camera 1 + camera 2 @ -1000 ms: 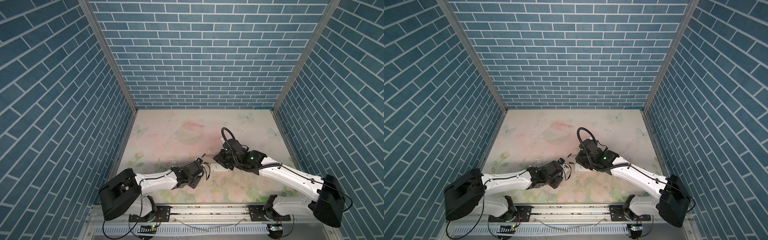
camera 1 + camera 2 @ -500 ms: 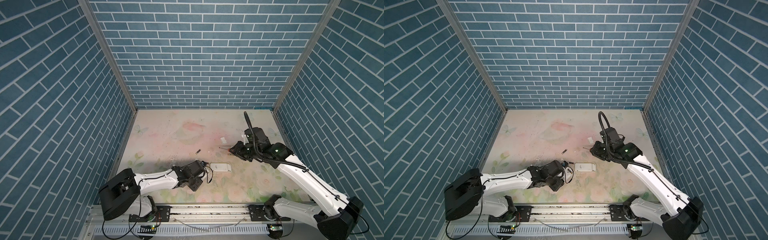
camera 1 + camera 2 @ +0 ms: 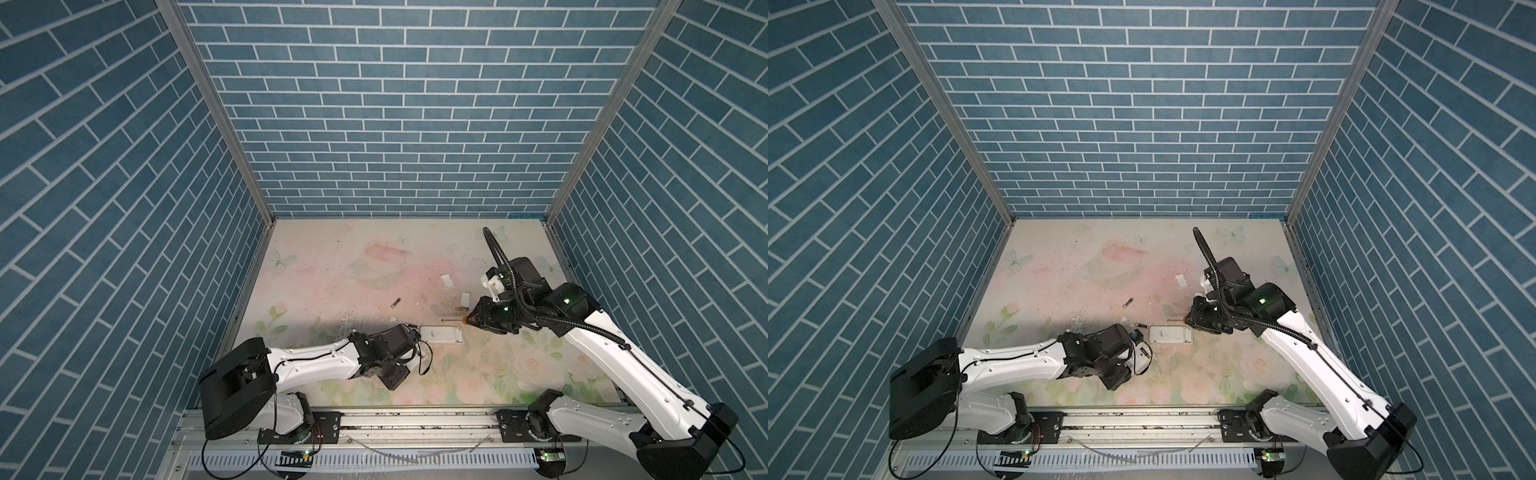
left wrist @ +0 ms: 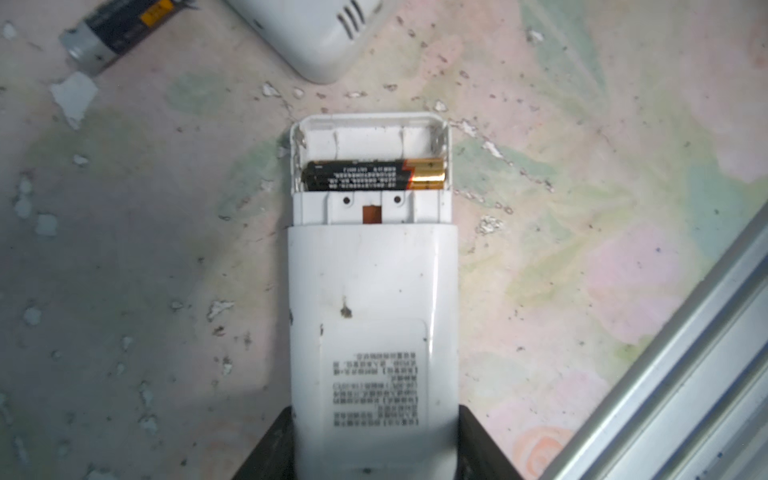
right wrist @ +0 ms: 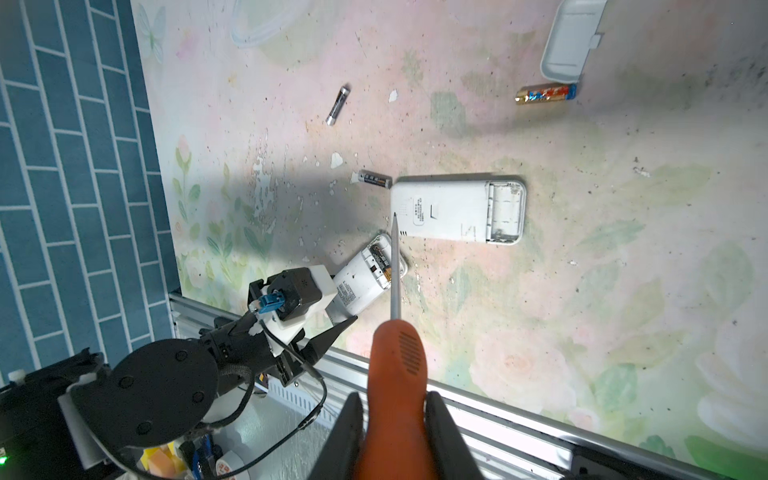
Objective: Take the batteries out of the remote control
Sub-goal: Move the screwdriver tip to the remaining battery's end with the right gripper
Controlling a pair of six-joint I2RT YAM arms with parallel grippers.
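My left gripper (image 4: 374,451) is shut on a small white remote control (image 4: 374,299) lying on the mat, back up. Its compartment is open, with one of the batteries (image 4: 374,174) lying in it. A larger white remote (image 3: 441,334) lies just beyond, its compartment (image 5: 505,212) empty. Three loose batteries lie on the mat: a dark one (image 5: 375,179) by the larger remote, a dark one (image 3: 396,303) farther back, and a gold one (image 5: 546,93) to the right. My right gripper (image 5: 395,419) is shut on an orange-handled screwdriver (image 5: 397,370), held right of both remotes (image 3: 471,320).
Two small white covers (image 3: 447,281) (image 3: 465,297) lie at the back right, near the gold battery. The mat is flecked with white chips. A metal rail (image 4: 673,374) runs along the front edge, close to the held remote. Blue brick walls enclose three sides.
My right gripper has pulled the screwdriver away from the remotes, out to the right. The left gripper still holds the small remote, but has turned it and moved it a little toward the front.
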